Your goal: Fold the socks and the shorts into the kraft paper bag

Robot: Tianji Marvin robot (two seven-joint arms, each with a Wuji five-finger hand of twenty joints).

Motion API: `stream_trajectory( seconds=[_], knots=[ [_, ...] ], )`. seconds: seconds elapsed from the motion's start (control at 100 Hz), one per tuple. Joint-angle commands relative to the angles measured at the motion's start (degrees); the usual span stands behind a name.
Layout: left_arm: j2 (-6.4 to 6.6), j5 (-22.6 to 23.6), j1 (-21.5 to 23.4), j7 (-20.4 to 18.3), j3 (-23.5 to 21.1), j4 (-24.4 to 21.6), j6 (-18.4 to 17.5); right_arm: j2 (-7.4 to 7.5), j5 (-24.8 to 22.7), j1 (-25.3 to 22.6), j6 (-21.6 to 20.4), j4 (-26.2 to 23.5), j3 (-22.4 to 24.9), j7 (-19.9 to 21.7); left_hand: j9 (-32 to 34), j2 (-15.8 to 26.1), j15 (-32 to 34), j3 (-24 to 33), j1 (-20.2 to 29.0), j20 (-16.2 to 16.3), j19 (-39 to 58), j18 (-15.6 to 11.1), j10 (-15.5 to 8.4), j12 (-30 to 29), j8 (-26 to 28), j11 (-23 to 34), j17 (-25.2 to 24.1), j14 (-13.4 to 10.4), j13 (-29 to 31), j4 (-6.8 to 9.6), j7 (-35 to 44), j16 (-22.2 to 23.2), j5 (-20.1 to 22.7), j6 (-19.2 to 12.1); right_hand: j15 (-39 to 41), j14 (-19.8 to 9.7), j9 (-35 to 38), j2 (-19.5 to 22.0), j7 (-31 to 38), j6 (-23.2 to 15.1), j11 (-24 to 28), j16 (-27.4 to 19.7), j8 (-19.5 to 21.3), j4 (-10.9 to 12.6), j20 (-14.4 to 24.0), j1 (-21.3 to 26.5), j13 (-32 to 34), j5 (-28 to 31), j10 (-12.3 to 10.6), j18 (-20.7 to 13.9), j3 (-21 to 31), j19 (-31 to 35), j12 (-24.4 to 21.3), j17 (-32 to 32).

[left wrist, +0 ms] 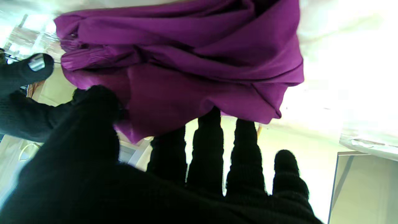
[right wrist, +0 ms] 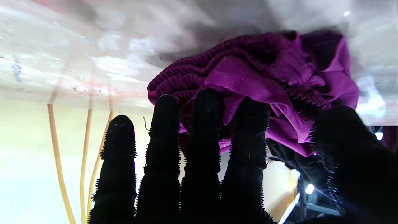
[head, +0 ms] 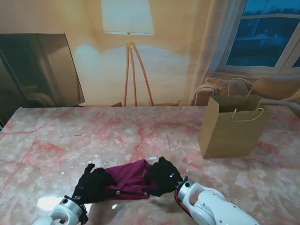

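Stand view: purple shorts (head: 129, 180) bunched on marble table (head: 56, 140), near-left of kraft paper bag (head: 232, 129)
left hand (head: 93, 183): opening at shorts' left end
right hand (head: 163, 176): opening at shorts' right end

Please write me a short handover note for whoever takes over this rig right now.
Left hand: on the shorts' left end, thumb and fingers opening in its wrist view.
Right hand: on the right end, at the elastic waistband, fingers opening.
Shorts: bunched on the table near me, between both hands, not yet neatly folded.
Bag: upright and open, far right.
Socks: not visible in any view.
Left: finish folding, bag the shorts, find the socks.
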Motion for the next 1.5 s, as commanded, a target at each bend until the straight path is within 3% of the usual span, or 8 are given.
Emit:
stream_trajectory(
  seconds=[0.0, 0.12, 0.45, 0.72, 0.9, 1.04, 1.44, 1.49],
  knots=[
    [0.38, 1.44, 1.2, -0.59, -0.29, -0.81, -0.62, 0.7, -0.66, -2.0, -0.73, -0.36, 0.81, -0.05, -1.72, 2.25, -1.39, -1.85, -0.4, 1.84, -1.68, -1.07, 1.69, -0.32, 0.94, -1.2, -1.29, 0.03, -0.87, 2.93, -0.8, -0.76, -0.69, -0.03, -1.4, -0.06, -2.43, 2.52, -1.02, 0.5, -1.78, 0.57, 2.04, 3.74, -0.86, -2.93, -2.61, -0.15, 0.39, -0.46, -2.78, -1.62, -0.67, -1.2],
    [0.29, 0.46, 2.26, -0.9, -1.03, -1.63, -1.87, 0.54, 0.86, -5.97, -1.99, -5.09, 5.63, 5.9, -2.42, 5.74, -2.65, -8.63, 0.17, 2.43, -5.56, -1.27, 1.12, -1.88, 0.33, -2.5, -0.69, -0.08, -1.52, 3.15, -2.82, -1.58, -1.42, 0.32, -5.49, 0.36, -4.63, 6.86, -0.94, 0.85, -4.86, -1.39, 2.53, 5.07, -1.65, -4.29, -5.36, 2.25, 1.65, -0.88, -9.75, -4.1, -2.0, -2.84],
    [0.11, 0.77, 6.49, -0.79, -3.91, -6.25, -3.86, -0.21, 2.28, -11.07, -2.88, -10.93, 9.68, 4.77, -5.54, 14.27, -6.31, -19.23, -0.32, -4.09, -9.6, -0.95, 1.89, -4.43, -1.35, -4.8, 0.3, -0.38, -3.44, 3.92, -7.91, -4.49, -4.2, 0.35, -8.75, 0.99, -4.42, 8.72, -2.15, 1.61, -7.28, -3.57, 1.79, 6.02, -1.19, -5.84, -4.83, 2.61, 2.23, -0.19, -12.07, -4.47, -4.13, -2.64],
    [-0.07, 0.04, 6.8, -0.11, -4.12, -6.74, -4.69, -0.58, 2.3, -15.32, -5.16, -14.53, 12.54, 1.71, -1.47, 18.39, -8.85, -20.4, 2.5, -9.19, -11.49, -0.17, -0.59, -6.62, -0.21, -4.85, 0.66, -3.89, 0.82, 4.59, -2.74, -12.06, 4.95, -1.43, -13.4, 1.53, -2.97, 11.38, -1.24, 1.71, -10.94, -7.28, 2.09, 6.2, -1.79, -7.28, -2.33, 6.2, 2.69, 1.02, -13.73, -4.62, -8.24, -2.17],
    [-0.21, -0.1, 6.25, 1.31, -3.39, -5.62, -4.32, -1.09, 2.74, -17.22, -6.3, -16.61, 14.2, -1.23, 0.01, 18.02, -8.57, -19.86, 4.7, -3.7, -6.15, 0.74, -1.02, -9.21, -1.26, -4.94, -0.22, -5.42, 2.6, 4.52, 1.7, -13.84, 8.74, -0.39, -16.76, 1.72, 2.92, 17.67, 2.06, 2.44, -12.03, -10.89, 0.68, 6.54, -4.19, -3.72, 1.25, 13.71, 2.5, 1.73, -18.88, -6.59, -11.9, -2.76],
    [-0.58, -0.04, 6.69, 3.86, -3.42, -5.49, -3.26, -1.73, 4.09, -16.68, -4.27, -16.97, 13.61, -2.37, -0.71, 17.25, -8.2, -19.75, 4.63, -1.64, -3.2, 3.32, -0.81, -9.81, -1.73, -5.22, 4.16, -5.31, 3.69, 4.6, 1.51, -14.07, 7.98, -0.62, -19.13, 1.69, 3.2, 18.2, 0.54, 2.28, -13.77, -13.69, -0.13, 7.24, -6.11, 2.9, 3.16, 10.86, 2.98, 1.7, -21.1, -6.73, -13.93, -1.82],
    [-1.77, -0.87, 10.66, 9.19, -6.94, -7.85, -1.49, -3.18, 10.42, -10.35, 2.93, -17.31, 8.89, 2.92, -1.17, 16.62, -7.85, -18.99, 4.68, -1.4, 1.37, 2.89, 0.12, -10.34, -2.06, -5.05, 2.59, -4.5, 3.67, 4.91, 0.66, -14.02, 6.65, -0.54, -20.15, 2.19, 0.95, 10.81, -4.27, 3.68, -14.03, -14.33, 0.34, 6.96, -9.23, 2.32, 3.81, 2.96, 3.15, 1.24, -5.23, -5.86, -14.14, 0.81],
    [-1.92, -1.41, 10.73, 9.45, -7.28, -7.76, -1.26, -3.37, 11.64, -8.93, 4.25, -17.22, 7.66, 4.41, -1.21, 16.52, -7.79, -18.87, 4.84, -1.6, 1.68, 2.37, 0.48, -10.27, -2.09, -5.05, 2.89, -4.22, 3.69, 4.95, 0.46, -13.94, 6.17, -0.02, -20.46, 2.34, 0.59, 8.09, -4.38, 3.5, -14.35, -14.9, -3.26, 3.91, -11.01, 5.13, 4.14, -0.12, 3.65, 0.45, -0.91, -5.75, -14.55, 2.0]
  ],
)
